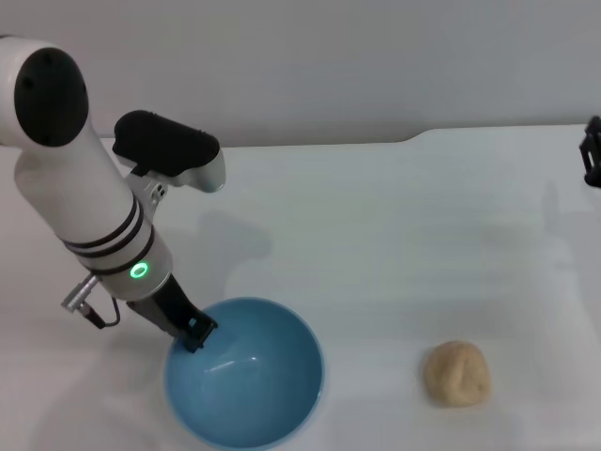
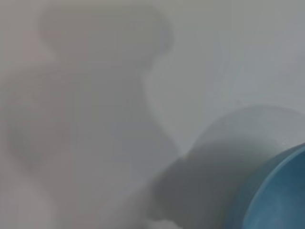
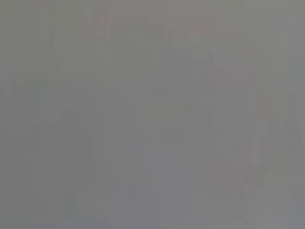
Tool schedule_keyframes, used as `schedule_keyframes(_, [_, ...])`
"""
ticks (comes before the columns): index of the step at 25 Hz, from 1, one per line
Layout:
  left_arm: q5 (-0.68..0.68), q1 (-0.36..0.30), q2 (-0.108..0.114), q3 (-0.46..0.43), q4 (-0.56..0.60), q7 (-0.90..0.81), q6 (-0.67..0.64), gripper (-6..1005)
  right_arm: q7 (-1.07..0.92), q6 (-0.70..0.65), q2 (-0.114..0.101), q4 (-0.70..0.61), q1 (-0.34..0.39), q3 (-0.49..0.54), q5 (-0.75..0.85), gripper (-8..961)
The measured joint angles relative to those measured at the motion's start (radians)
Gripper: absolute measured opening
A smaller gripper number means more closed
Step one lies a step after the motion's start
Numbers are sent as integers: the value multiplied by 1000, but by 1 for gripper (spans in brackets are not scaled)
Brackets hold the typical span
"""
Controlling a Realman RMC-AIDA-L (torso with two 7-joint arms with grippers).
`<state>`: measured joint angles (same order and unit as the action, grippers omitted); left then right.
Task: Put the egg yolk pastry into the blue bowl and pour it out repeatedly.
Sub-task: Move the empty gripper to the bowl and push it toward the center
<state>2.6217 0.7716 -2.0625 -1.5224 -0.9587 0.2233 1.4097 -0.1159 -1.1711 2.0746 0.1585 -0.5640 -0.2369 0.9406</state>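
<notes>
Where the left gripper meets the blue bowl, its dark fingers sit at the bowl's rim on the robot's left, far side, and they appear clamped on that rim, 1 finger tip showing just inside the edge. The bowl stands upright on the white table, its glossy inside bare. Behind the gripper the left arm rises up and to the left, white with black bands and 1 lit green ring on the wrist. Out from there, the egg yolk pastry lies on the table well apart from the bowl, to the robot's right, untouched, with faint creases on its top. Farther still, the right gripper shows only as a small dark shape at the right edge of the head view, above the table's far side; whether it is open or closed cannot be told. In count: 1 bowl, 1 pastry, 2 grippers. The left wrist view gives only a curved part of the bowl's blue rim in 1 corner, with the bowl's and the arm's soft shadows on the table; it shows neither the pastry nor any fingers. The right wrist view is a plain grey field with nothing to make out.
</notes>
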Motion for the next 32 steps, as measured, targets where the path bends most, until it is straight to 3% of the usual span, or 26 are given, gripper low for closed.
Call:
schedule_keyframes(5, [0,28,1,-12,-5,2,-10,33,-361,61,-6,-137,-17,-10,193,362])
schedule_keyframes(8, [0,45,2,-13,-11,6,-25,33,-737,145,-9,-285,-36,-13,385,361])
schedule_keyframes(11, [0,52,2,-13,-5,10,-27,33,-850,152,-9,-343,-38,-15,471,359])
schedule_keyframes(32, [0,76,3,-12,8,54,-16,-1,-867,155,-6,-393,-30,-41,501,348])
